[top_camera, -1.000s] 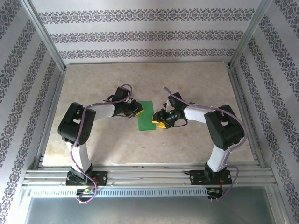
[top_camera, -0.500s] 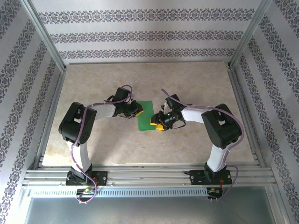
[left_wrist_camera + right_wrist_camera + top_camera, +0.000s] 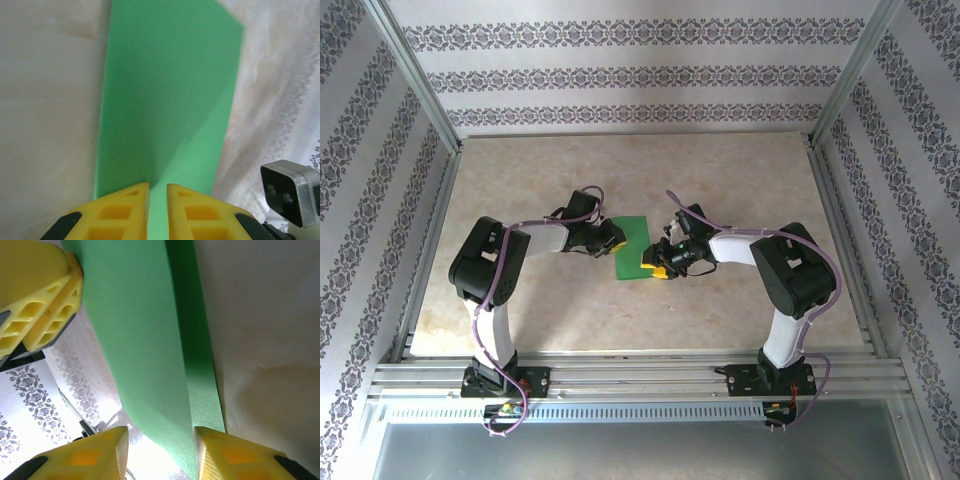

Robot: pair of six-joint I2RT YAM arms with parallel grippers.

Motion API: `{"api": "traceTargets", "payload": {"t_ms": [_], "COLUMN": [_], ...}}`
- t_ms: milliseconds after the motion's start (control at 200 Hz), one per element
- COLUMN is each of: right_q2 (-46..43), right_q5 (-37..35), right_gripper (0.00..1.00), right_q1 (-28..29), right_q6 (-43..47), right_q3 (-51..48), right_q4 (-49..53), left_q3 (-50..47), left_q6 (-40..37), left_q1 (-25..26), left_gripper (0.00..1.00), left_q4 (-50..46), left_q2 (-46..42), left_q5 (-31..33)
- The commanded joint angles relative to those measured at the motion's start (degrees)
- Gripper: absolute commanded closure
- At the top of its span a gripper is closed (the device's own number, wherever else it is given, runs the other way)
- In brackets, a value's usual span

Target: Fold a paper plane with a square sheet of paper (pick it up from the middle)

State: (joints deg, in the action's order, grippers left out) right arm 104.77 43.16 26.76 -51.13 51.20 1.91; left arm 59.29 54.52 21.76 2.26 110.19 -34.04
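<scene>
The square sheet of paper is bright green and sits mid-table between the two arms. In the left wrist view the paper stretches away from my left gripper, whose yellow fingers are slightly open over its near part. The left gripper is at the sheet's left side. The right wrist view shows the sheet curving up off the table, with the left arm's yellow fingers at its far edge. My right gripper stands open, its jaws on either side of the near edge. In the top view this gripper is at the sheet's lower right.
The marbled beige table is fenced by an aluminium frame, with a rail along the front and patterned walls behind and at both sides. Both arm bases stand on the front rail.
My right gripper has slid left onto the paper's lower right edge and its jaws have narrowed. The left gripper has stayed at the paper's left side.
</scene>
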Motion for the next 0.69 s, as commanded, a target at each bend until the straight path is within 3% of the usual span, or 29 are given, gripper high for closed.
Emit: {"api": "traceTargets", "payload": {"t_ms": [0,235,690], "right_q2": [1.0,0.7,0.0], "right_q5": [0.9,-0.6,-2.6], "right_gripper": [0.62,0.71,0.78], "right_q1": [-0.4,-0.5,-0.9], "right_q6": [-0.5,0.0,0.6], "right_q3": [-0.8,-1.0,-1.1], "right_q4": [-1.2,-0.2,1.7], "left_q3": [-1.0,-1.3,-1.6], "left_q6": [0.3,0.3,-0.4], "left_q1": [0.1,0.1,0.0], "left_gripper": [0.82,0.82,0.83], "left_q4": [1.3,1.7,1.3], "left_q2": [1.1,1.5,1.8], "left_q5": [-1.0,-1.1,-0.8]}}
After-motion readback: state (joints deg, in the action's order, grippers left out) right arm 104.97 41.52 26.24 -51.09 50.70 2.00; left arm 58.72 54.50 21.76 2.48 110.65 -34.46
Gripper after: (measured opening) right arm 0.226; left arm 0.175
